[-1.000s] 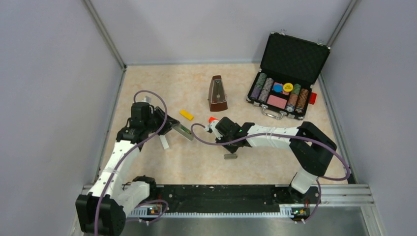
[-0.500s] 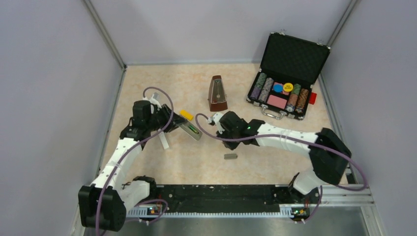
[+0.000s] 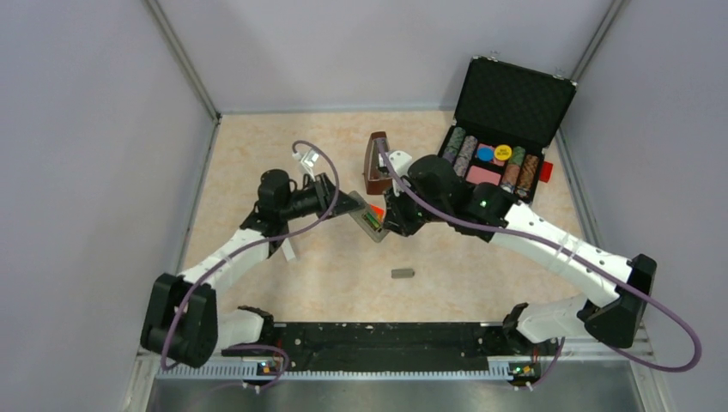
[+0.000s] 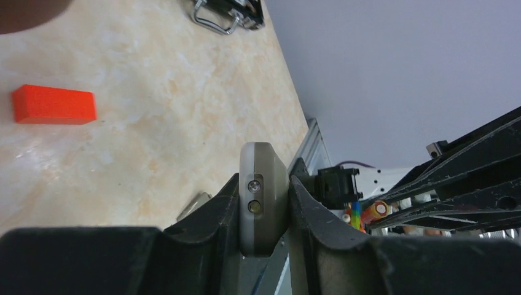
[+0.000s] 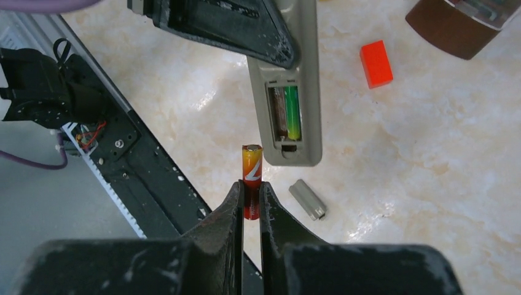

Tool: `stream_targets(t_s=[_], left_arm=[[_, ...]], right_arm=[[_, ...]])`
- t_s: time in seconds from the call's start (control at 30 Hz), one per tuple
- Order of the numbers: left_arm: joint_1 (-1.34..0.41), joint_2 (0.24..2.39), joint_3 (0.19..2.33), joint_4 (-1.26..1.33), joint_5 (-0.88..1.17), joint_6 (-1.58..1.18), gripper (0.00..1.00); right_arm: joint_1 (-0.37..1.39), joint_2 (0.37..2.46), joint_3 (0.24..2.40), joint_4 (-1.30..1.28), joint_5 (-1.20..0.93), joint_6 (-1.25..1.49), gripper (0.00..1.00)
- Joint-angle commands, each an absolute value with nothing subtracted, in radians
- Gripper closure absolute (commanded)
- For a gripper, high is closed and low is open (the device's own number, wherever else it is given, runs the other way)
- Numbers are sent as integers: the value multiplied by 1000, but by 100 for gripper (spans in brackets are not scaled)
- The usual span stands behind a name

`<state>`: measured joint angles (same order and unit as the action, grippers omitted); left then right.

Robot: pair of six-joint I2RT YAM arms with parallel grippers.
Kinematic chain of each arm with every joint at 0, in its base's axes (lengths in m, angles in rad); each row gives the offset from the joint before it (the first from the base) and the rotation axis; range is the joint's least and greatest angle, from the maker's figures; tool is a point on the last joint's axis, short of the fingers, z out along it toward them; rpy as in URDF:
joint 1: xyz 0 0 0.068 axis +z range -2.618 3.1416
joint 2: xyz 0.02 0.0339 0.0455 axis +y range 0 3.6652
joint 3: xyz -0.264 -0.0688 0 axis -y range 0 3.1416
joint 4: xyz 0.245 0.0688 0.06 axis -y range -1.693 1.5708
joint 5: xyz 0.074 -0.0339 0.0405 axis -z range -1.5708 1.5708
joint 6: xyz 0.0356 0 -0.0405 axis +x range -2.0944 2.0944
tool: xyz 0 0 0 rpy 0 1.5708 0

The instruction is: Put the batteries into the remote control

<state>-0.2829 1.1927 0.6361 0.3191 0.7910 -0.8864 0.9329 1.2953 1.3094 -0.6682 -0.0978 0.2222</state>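
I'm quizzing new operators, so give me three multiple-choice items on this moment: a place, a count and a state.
1. The right gripper is: A) open and empty B) shut on the red-orange battery C) half open, touching nothing
2. Batteries seated in the remote: A) none B) one C) two
3. The grey cover is: A) lying on the table B) fitted on the remote C) in the right gripper
Answers: 1 B, it pinches the battery's lower end; 2 B, only the green battery sits in the recess; 3 A, it lies loose on the tabletop.
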Motion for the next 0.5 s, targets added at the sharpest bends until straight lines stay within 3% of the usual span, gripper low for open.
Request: stream_targets(t_s=[0.0,0.47], left_arm=[[-360,1302,689,606,881,-919,100],[-436,1659,718,1189,1061,-1253,100]], right_arm=[[928,1321,1381,-833,-37,299,99],[929,1404,1399,-973,57,434,99]])
